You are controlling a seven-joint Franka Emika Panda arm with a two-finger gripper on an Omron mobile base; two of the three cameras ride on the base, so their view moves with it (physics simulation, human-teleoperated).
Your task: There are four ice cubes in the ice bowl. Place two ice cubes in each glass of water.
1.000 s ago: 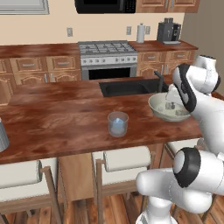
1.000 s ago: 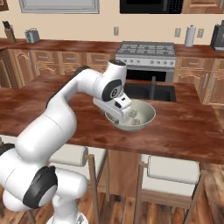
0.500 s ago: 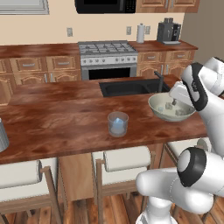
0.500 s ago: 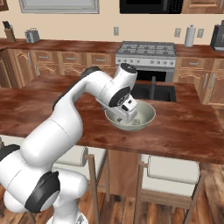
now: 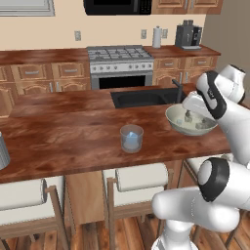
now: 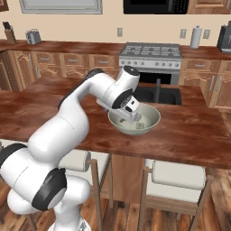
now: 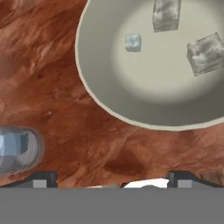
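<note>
I'm hovering my gripper (image 7: 112, 179) w/ jaws spread wide and nothing btwn them, well above the counter (image 7: 65, 87), so I'm free to drop onto a cube w/o knocking the rim. Fingertips (image 7: 41, 178) are poking up at the bottom of the hand view, well apart from each other.

Nearest thing past my fingers, off to one side: the short glass (image 7: 17, 148), blue-tinted, sitting on the wood. I'm judging it's parked close to the bowl so each carry is short. In the left base view the same glass (image 5: 131, 138) is standing upright, left of the bowl.

Further out ahead of the gripper: the bowl (image 7: 100, 87), wide and shallow, so cubes are reachable from above. I'm seeing three ice cubes in it via the hand view: one small one (image 7: 133, 42) toward the middle, two bigger-looking ones (image 7: 166, 15) and (image 7: 205, 53) beyond it. None touching each other, which is leaving room for a finger on each side. A fourth I can't make out; may be past the frame edge.

Farthest off: the ribbed glass (image 5: 2, 151), way across the counter at the left edge of the left base view. No cube visible in either glass as far as I can tell, so I'm reckoning the job's barely begun.
</note>
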